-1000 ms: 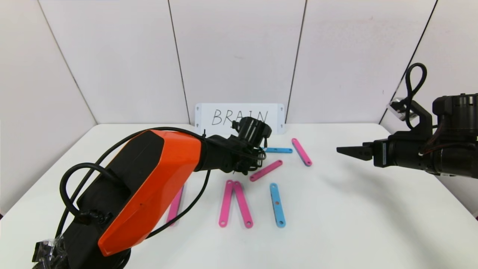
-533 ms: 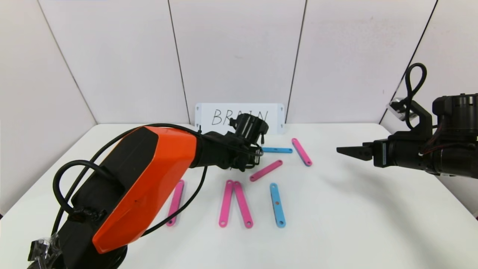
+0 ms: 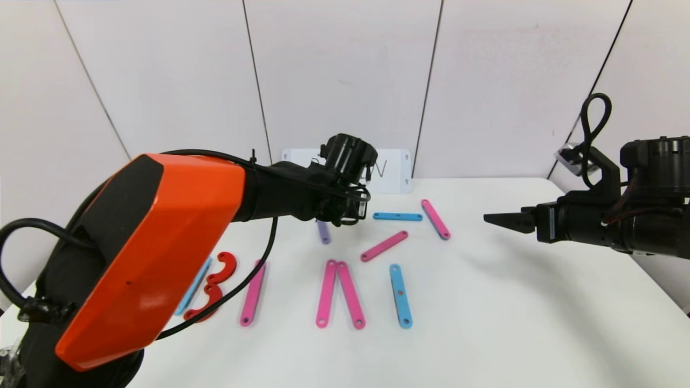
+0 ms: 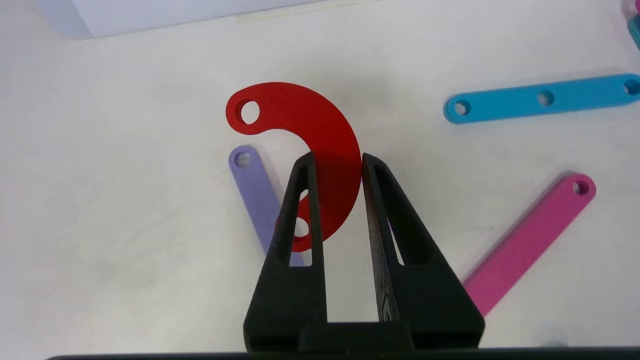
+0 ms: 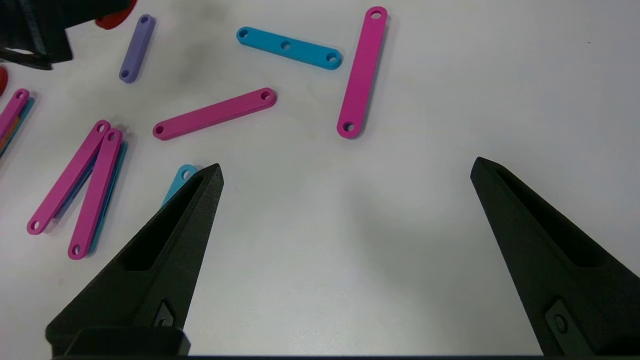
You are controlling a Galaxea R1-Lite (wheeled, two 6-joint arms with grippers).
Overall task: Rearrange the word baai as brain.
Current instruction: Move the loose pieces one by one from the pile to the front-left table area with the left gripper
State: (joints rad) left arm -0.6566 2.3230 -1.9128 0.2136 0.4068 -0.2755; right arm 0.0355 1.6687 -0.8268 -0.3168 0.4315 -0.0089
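The letter pieces lie on the white table (image 3: 512, 302). My left gripper (image 4: 336, 159) is shut on a red C-shaped curve (image 4: 310, 120) and holds it above a purple strip (image 4: 252, 185). In the head view that gripper (image 3: 350, 217) hovers over the far middle, just above the purple strip (image 3: 323, 231). Two more red curves (image 3: 223, 267) and a blue strip (image 3: 194, 285) lie at the left, partly behind my arm. Pink strips (image 3: 326, 293) and a blue strip (image 3: 400, 295) lie in the middle. My right gripper (image 3: 488, 217) is open and empty at the right, also in its wrist view (image 5: 347, 167).
The white BRAIN card (image 3: 396, 167) leans on the back wall, mostly hidden by my left wrist. A blue strip (image 3: 398, 216) and two pink strips (image 3: 435, 219) (image 3: 384, 246) lie at the far middle. The orange left arm (image 3: 161, 242) covers the near left.
My left arm has lifted and pulled back to the left, uncovering the purple strip, the red curves and the left blue strip. The right arm has barely moved.
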